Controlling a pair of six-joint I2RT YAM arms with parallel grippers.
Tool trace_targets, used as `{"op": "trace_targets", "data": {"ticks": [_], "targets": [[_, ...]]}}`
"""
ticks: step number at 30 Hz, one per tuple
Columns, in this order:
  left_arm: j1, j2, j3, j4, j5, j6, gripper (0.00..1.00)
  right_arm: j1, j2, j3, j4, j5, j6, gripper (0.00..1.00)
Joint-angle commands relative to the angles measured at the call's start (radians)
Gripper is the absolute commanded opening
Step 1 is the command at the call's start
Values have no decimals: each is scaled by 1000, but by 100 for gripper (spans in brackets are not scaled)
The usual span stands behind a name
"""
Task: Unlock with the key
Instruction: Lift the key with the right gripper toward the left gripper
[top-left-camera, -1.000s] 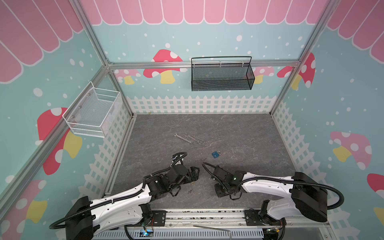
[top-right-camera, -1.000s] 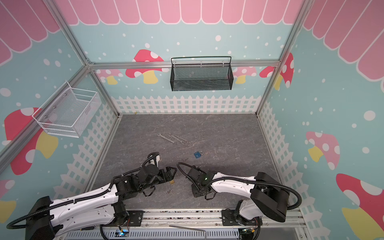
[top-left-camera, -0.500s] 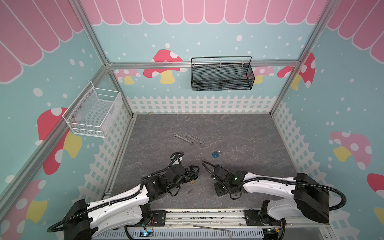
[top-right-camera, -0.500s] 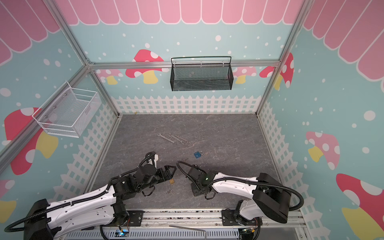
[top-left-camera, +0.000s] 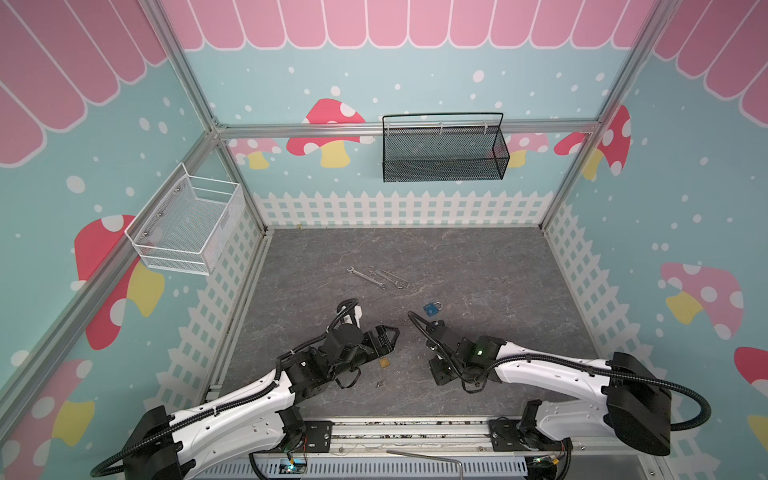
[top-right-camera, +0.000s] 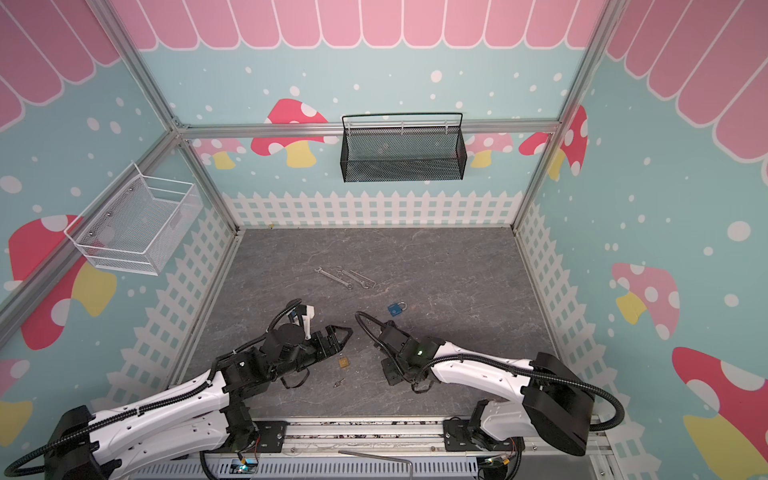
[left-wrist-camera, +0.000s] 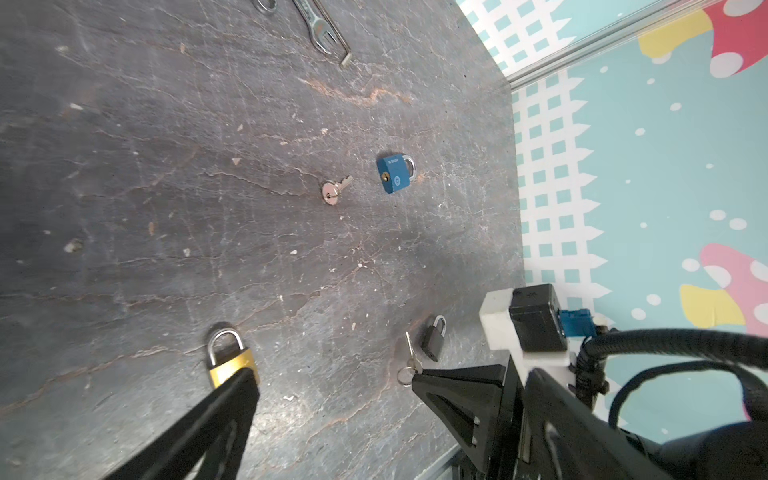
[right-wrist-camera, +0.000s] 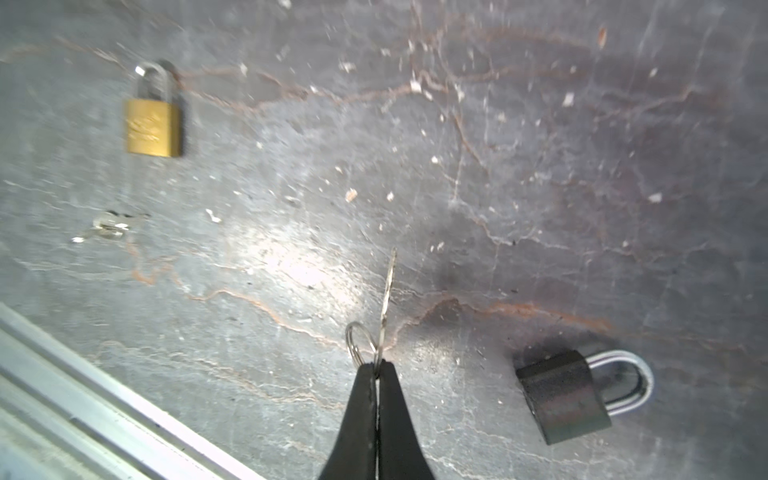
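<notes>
Right gripper (right-wrist-camera: 376, 370): pinched tight on key (right-wrist-camera: 386, 299) bow. Key at near centre, between brass padlock (left-wrist-camera: 228, 365) at left and black padlock (right-wrist-camera: 565, 395) just right; long axis near-to-far, tip pointing roughly far. Left gripper (left-wrist-camera: 332, 378): spread wide, one finger overlapping brass padlock in wrist view.

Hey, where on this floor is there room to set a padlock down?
Bare: the far floor between the wrenches and the back fence, and the right side past the blue padlock. Crowded: the near middle between left hand and right hand with its key, around the brass padlock and black padlock.
</notes>
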Motion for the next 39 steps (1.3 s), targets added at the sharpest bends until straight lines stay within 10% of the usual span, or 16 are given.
{"op": "trace_targets", "data": {"ticks": [1,19,39], "targets": [[5,37,11,81,54,-38,96,-13,-42,35,-2,-23,-52,0],[65,261,87,418,273,47,67,-145,-200,78,131,-259,-202,0],[65,362,293,91,222,98,38,-149,-92,200,67,-133,-289,0]]}}
